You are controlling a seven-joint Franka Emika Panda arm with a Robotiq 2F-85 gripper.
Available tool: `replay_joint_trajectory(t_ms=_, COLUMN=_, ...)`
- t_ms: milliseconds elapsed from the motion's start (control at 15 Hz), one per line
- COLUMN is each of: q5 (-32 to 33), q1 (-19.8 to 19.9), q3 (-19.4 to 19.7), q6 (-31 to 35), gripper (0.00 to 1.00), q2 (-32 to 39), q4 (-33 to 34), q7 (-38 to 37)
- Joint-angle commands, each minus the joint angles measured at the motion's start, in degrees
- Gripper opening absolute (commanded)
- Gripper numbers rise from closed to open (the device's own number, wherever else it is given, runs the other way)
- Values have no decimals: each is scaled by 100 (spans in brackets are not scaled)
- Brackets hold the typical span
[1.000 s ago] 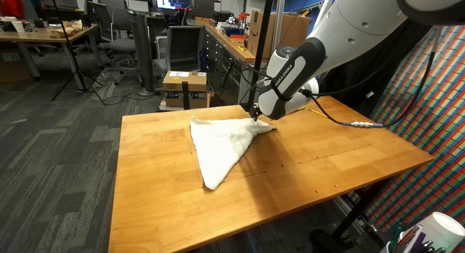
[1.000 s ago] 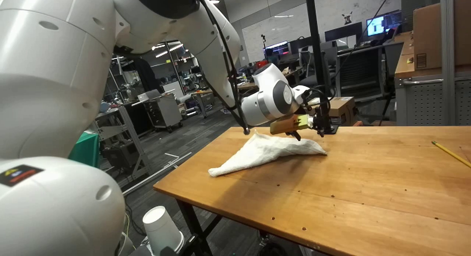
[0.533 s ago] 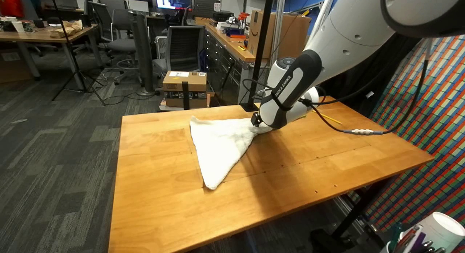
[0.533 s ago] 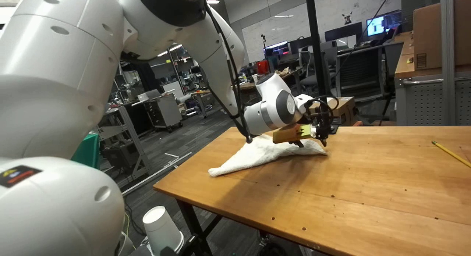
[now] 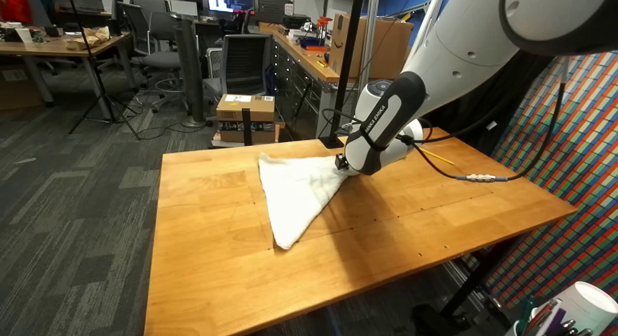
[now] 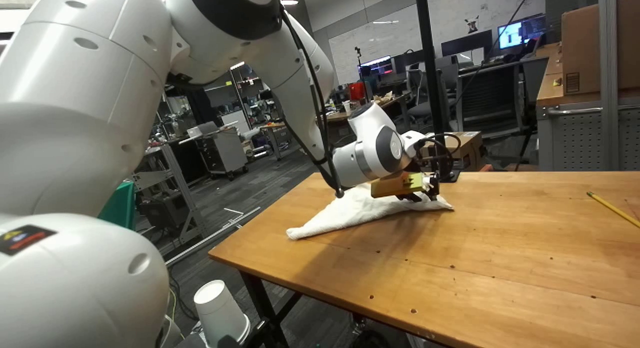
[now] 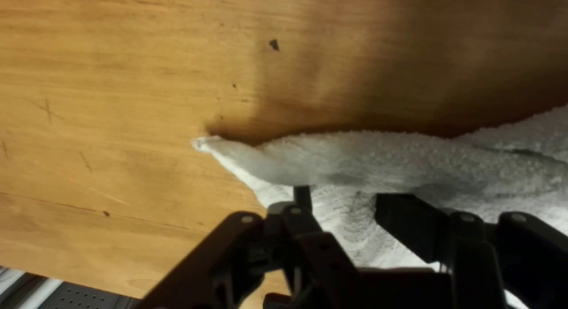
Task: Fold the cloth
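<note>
The gripper (image 7: 342,196) points down at the cloth (image 5: 297,196), its two fingers (image 7: 406,218) standing apart with white cloth showing in the gap between them. The tips are right at the cloth; how firmly they touch it I cannot tell. In the wrist view a raised fold of the cloth runs just past the tips and narrows at the left to a corner lying on the table (image 5: 207,263).

The cloth lies in the far left part of the table as a rough triangle: one corner points near, one far left, and the third runs right, where in an exterior view the wrist (image 5: 359,150) hides its end. An orange and yellow block (image 6: 390,184) hangs under the wrist, over the cloth. In both exterior views the arm (image 5: 473,41) reaches in from above.

A shadow (image 5: 355,230) falls on the table just right of the cloth. A pencil (image 5: 437,156) lies on the far side, right of the cloth and well apart from it. A black post (image 5: 348,51) stands at the far edge.

Past that edge, on the left, is a brown box (image 5: 231,115), with a chair (image 5: 246,61) behind it; to their right a bench (image 5: 324,75) bears a bigger box (image 5: 393,46). A patterned backdrop (image 5: 589,157) in red, green and blue fills the right. At the near right, off the table, are a white cup (image 5: 591,304) and some pens (image 5: 550,319).
</note>
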State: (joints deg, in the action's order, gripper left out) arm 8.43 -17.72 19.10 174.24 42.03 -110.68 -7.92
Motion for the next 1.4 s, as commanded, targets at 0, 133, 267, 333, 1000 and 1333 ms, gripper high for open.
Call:
replay_joint_trajectory(t_ms=0, q5=-45, q1=46, q3=-24, q6=118, gripper=15, q2=63, q4=7, q7=-93)
replay_joint_trajectory(t_ms=133, q5=-74, q1=53, q3=-26, q6=115, gripper=6, q2=41, q4=-11, q7=-125)
replay_joint_trajectory(t_ms=267, q5=-97, q1=62, q3=-26, q6=121, gripper=3, q2=21, q4=-38, q7=-142)
replay_joint_trajectory(t_ms=333, q5=-101, q1=56, q3=-20, q6=126, gripper=6, q2=19, q4=-51, q7=-158)
replay_joint_trajectory(t_ms=1000, q5=16, q1=-823, q3=451, q6=47, gripper=7, q2=-508, q4=-207, q7=-519)
replay_joint_trajectory(t_ms=1333, q5=243, q1=-1806, q3=1019, q6=-212, gripper=7, q2=-977, q4=-390, q7=-915)
